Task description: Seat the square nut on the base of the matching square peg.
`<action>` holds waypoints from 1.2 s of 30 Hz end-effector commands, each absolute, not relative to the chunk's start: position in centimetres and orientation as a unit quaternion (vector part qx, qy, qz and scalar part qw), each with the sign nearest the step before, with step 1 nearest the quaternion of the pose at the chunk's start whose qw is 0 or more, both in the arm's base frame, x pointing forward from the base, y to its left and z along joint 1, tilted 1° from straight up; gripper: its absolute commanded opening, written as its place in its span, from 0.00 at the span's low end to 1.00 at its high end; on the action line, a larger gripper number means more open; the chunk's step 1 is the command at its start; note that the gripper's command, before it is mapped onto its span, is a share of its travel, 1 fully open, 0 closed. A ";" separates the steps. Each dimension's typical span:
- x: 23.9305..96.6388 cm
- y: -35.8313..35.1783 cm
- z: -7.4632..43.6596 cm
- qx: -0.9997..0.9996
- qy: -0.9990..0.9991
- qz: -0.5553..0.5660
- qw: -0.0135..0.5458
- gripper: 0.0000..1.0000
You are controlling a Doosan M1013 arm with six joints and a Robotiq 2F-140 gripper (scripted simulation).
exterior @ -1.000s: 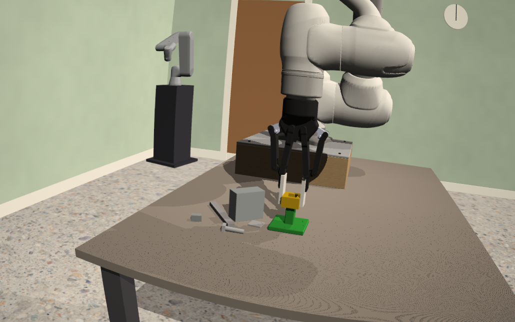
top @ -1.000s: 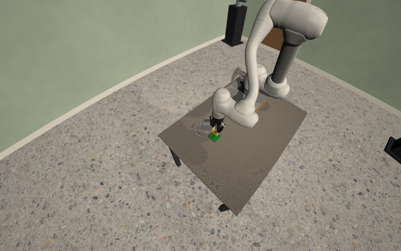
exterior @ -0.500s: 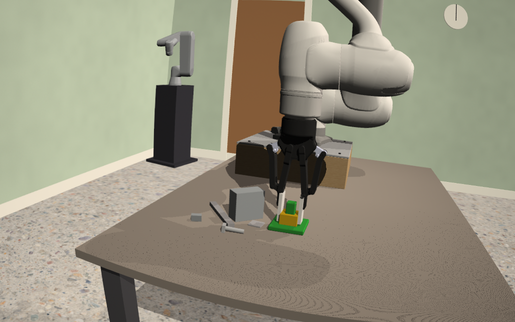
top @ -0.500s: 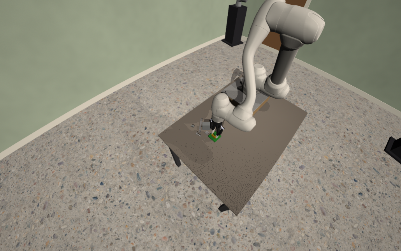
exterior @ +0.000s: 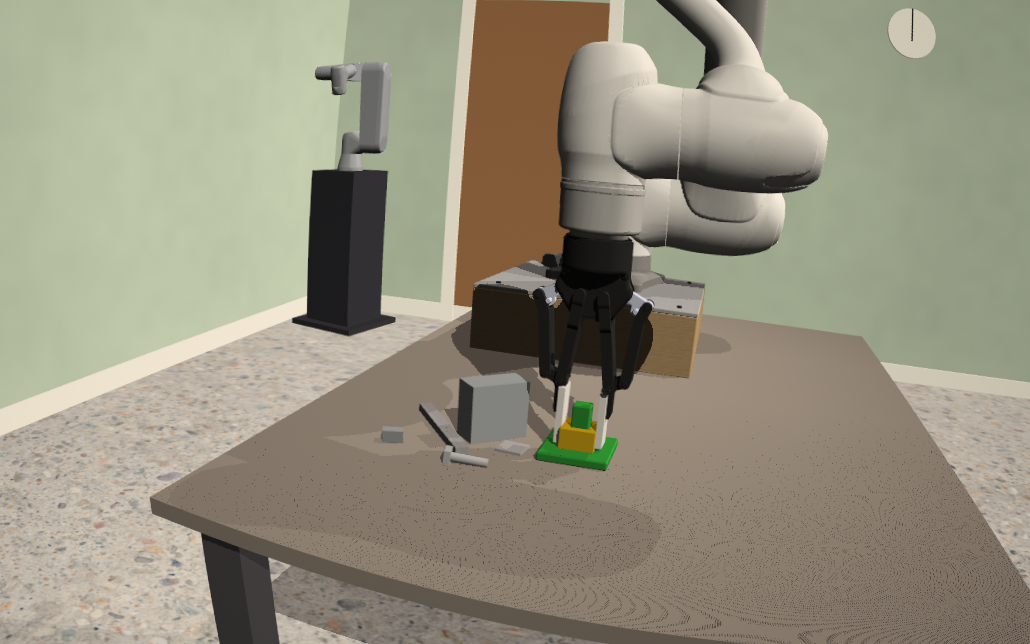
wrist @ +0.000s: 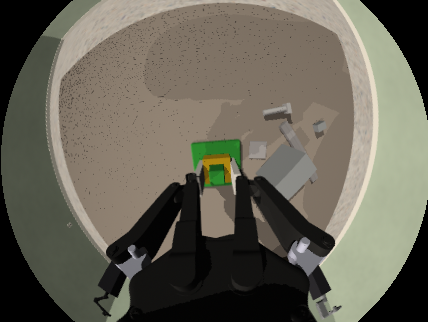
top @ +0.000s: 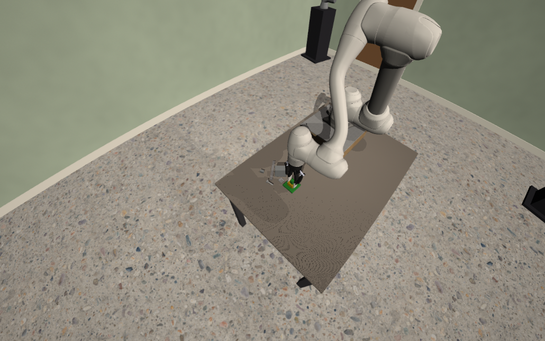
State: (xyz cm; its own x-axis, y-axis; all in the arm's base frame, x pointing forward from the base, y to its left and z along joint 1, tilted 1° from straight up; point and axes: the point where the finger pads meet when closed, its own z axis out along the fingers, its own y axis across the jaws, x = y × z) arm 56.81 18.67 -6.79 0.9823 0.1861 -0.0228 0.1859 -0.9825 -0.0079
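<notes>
The yellow square nut (exterior: 577,437) sits low around the green square peg (exterior: 582,413), resting on the peg's flat green base (exterior: 577,454). The peg's top sticks up through the nut. My gripper (exterior: 581,432) points straight down and is shut on the nut, one white fingertip on each side. In the wrist view the nut (wrist: 215,170) shows between my fingertips over the green base (wrist: 215,153). In the top view the gripper (top: 294,181) and the base (top: 291,186) are small, near the table's left edge.
A grey cube (exterior: 492,407) stands just left of the peg base, with several small grey pieces (exterior: 463,457) lying beside it. A brown box with a grey top (exterior: 586,322) holds the arm's mount behind. The table edge (exterior: 364,561) runs in front.
</notes>
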 end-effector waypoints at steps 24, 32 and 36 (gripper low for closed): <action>56.8 18.7 -6.8 -0.996 -0.093 0.012 0.003 1.00; 57.3 18.8 -2.3 -0.996 -0.093 0.012 0.003 1.00; 57.4 18.7 4.0 -0.996 -0.094 0.012 0.003 1.00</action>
